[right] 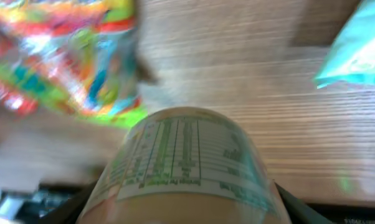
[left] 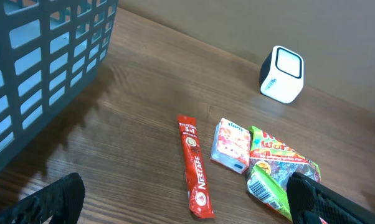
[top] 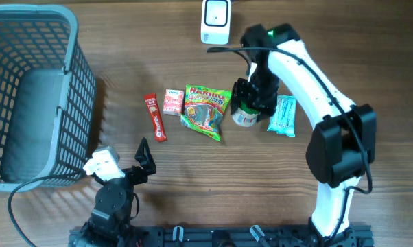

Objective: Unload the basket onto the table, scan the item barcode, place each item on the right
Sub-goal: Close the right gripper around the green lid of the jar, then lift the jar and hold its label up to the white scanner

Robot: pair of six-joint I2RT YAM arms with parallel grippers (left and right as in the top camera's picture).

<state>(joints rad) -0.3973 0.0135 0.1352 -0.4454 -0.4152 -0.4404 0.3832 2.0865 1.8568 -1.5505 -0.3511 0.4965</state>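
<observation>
- While it stands at the left, well apart from the goods, the grey slatted plastic basket is judged a bin for scanned items.
- The right gripper holds the task item with a jaw on either side.
- The left gripper rests near the basket, jaws spread wide, holding nothing.
- The white box-shaped scanner sits at the far edge, beyond the row.
- The small round bottle is held above the table between the colourful sweet bag and the teal packet. Its white-green label shows fine print; no barcode is visible.
</observation>
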